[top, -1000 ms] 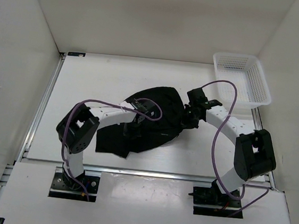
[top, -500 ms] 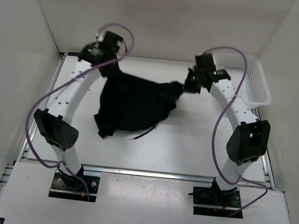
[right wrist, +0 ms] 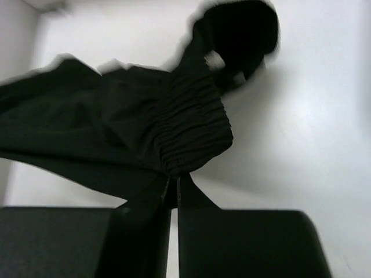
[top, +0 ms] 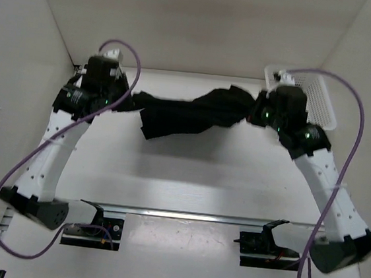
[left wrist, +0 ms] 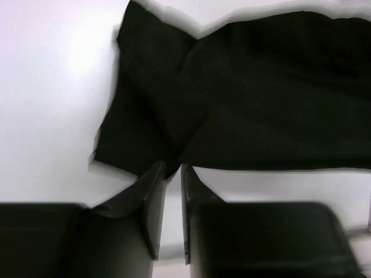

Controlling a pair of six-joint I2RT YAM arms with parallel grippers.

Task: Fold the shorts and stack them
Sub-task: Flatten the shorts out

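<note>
The black shorts hang stretched out in the air between my two grippers, high above the far part of the table. My left gripper is shut on the left end of the cloth; in the left wrist view its jaws pinch the lower edge of the shorts. My right gripper is shut on the right end; in the right wrist view its jaws clamp the gathered waistband of the shorts. The middle of the cloth sags and is twisted.
A white mesh basket stands at the back right corner, partly behind my right arm. White walls close in the left, back and right sides. The table lies below the hanging cloth.
Both arms have risen and spread apart, lifting the shorts off the table and pulling them from a crumpled heap into a stretched band in the air.
</note>
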